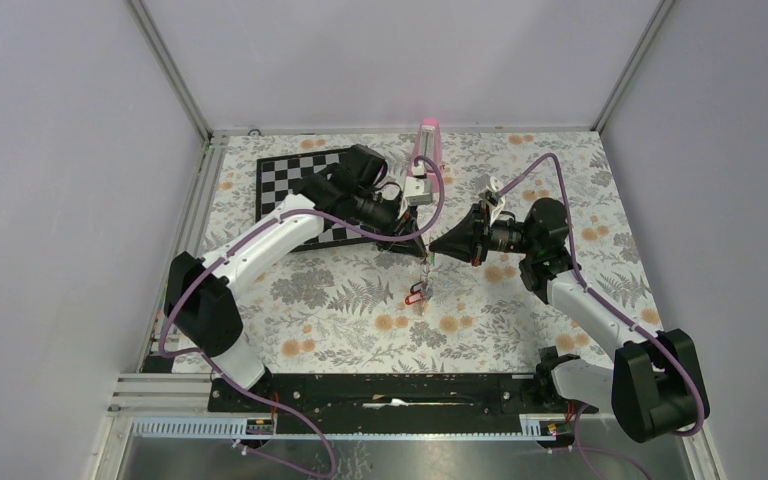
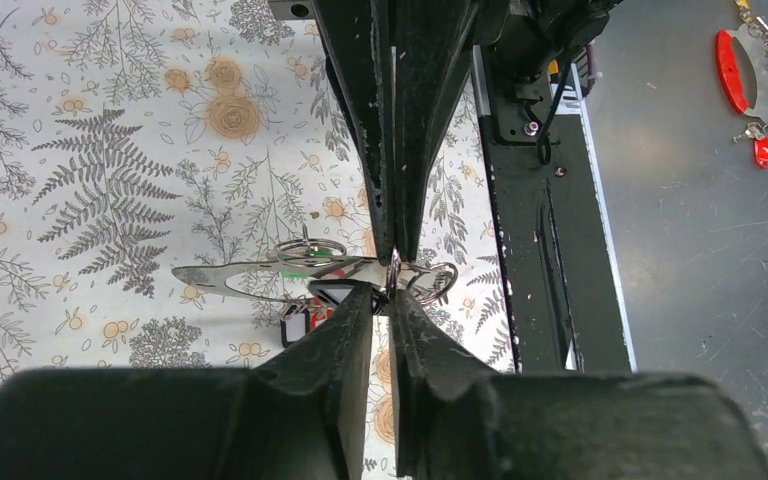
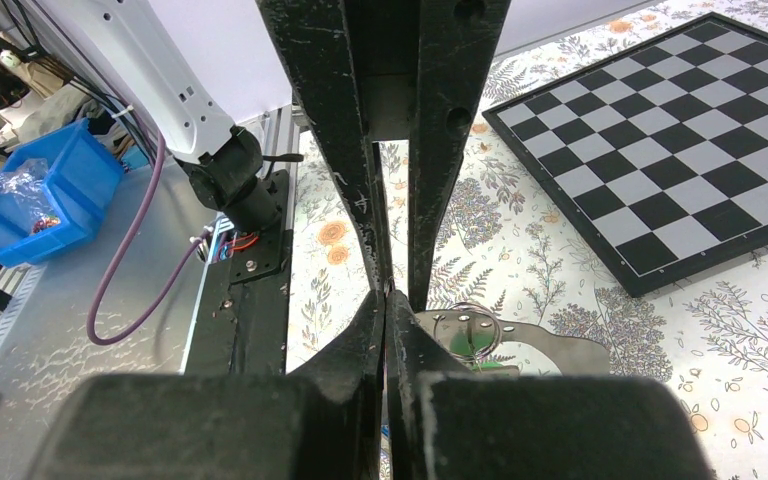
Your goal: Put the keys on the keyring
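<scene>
My two grippers meet tip to tip above the middle of the table, the left gripper (image 1: 421, 252) from the left and the right gripper (image 1: 436, 255) from the right. The left gripper (image 2: 394, 288) is shut on a thin silver wire of the keyring (image 2: 394, 270). The right gripper (image 3: 387, 293) is shut on the same thin wire at that spot. Below them hangs a bunch of keys (image 1: 417, 293) with a red tag. The left wrist view shows a flat silver metal piece (image 2: 250, 277), small rings (image 2: 441, 281) and a black tag (image 2: 298, 326). A green tag (image 3: 480, 361) shows in the right wrist view.
A chessboard (image 1: 290, 185) lies at the back left, also in the right wrist view (image 3: 680, 150). A pink-topped stand (image 1: 428, 145) is at the back centre. The black base rail (image 2: 545, 250) runs along the near edge. Beyond it lie red and green items (image 2: 730, 70) and a blue bin (image 3: 45, 190).
</scene>
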`<action>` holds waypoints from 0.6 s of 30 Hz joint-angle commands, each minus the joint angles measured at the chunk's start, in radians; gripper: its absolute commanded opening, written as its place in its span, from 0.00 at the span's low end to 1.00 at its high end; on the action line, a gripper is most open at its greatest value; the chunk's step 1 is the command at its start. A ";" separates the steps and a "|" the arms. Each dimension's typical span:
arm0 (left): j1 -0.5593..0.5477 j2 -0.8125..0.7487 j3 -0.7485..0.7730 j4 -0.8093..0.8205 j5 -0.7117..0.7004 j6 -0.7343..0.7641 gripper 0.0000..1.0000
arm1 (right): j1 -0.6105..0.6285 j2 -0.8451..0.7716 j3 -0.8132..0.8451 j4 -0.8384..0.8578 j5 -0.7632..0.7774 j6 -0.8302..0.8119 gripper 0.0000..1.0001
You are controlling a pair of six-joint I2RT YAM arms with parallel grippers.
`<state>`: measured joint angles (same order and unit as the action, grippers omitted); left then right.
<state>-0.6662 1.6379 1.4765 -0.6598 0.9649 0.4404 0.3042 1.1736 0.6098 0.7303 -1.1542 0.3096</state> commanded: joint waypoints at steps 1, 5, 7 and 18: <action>0.000 -0.008 0.001 0.046 0.025 0.001 0.14 | -0.007 -0.021 0.015 0.035 -0.024 -0.013 0.00; 0.000 -0.012 -0.015 0.045 0.034 0.009 0.07 | -0.007 -0.020 0.015 0.043 -0.024 -0.006 0.00; 0.001 -0.008 -0.016 0.045 0.044 0.009 0.03 | -0.007 -0.018 0.016 0.049 -0.024 0.000 0.00; -0.006 0.062 0.035 0.045 0.108 -0.020 0.03 | -0.007 -0.012 -0.002 0.106 -0.024 0.037 0.00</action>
<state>-0.6662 1.6669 1.4685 -0.6483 1.0241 0.4332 0.2996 1.1736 0.5964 0.7315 -1.1603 0.3229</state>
